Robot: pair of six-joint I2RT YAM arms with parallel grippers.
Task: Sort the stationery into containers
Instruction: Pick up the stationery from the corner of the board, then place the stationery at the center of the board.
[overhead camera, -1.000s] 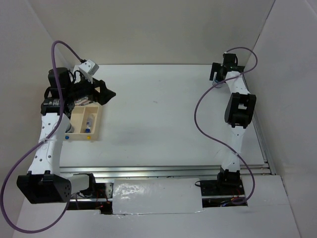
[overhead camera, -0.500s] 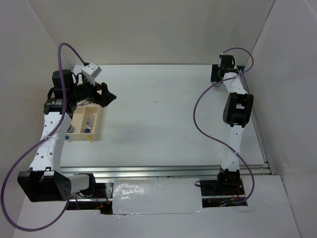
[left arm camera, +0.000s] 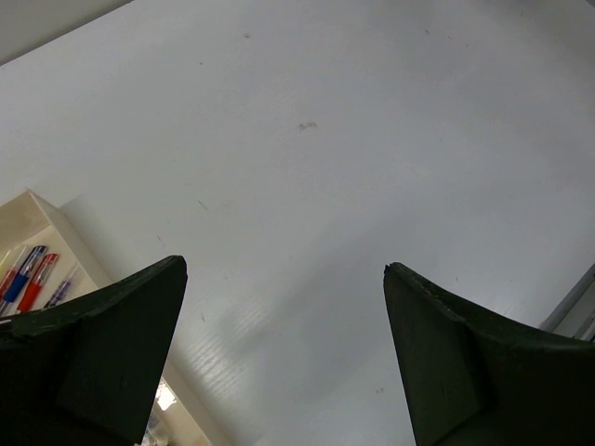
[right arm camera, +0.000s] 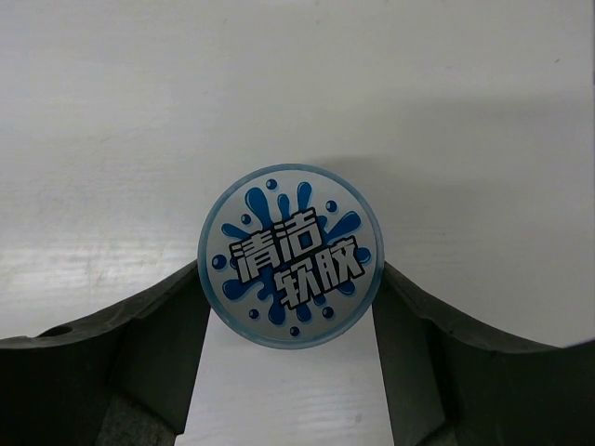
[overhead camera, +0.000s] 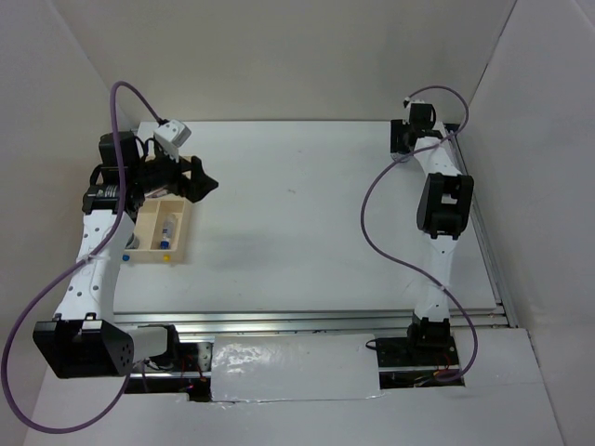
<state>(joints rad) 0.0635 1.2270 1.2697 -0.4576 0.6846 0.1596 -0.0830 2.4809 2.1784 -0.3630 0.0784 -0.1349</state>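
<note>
A round tub of cleaning gel with a blue-and-white lid sits between the fingers of my right gripper (right arm camera: 288,271), and both pads touch its sides. That gripper (overhead camera: 402,139) is at the far right back of the table. My left gripper (overhead camera: 206,178) is open and empty, just right of the light-wood tray (overhead camera: 184,238). In the left wrist view its fingers (left arm camera: 121,325) stand wide apart over bare table, around the gripper's middle (left arm camera: 284,266). The tray's corner (left arm camera: 39,219) shows at lower left with red and blue pens (left arm camera: 28,279) inside. Small blue items (overhead camera: 167,232) lie in the tray.
White walls close the table on the left, back and right. A metal rail (overhead camera: 325,321) runs along the near edge. A purple cable (overhead camera: 372,223) hangs beside the right arm. Small blue and yellow tips (overhead camera: 167,258) show at the tray's near edge.
My left arm has shifted slightly, its gripper still open beside the tray. My right gripper has moved a little left and toward the back wall.
</note>
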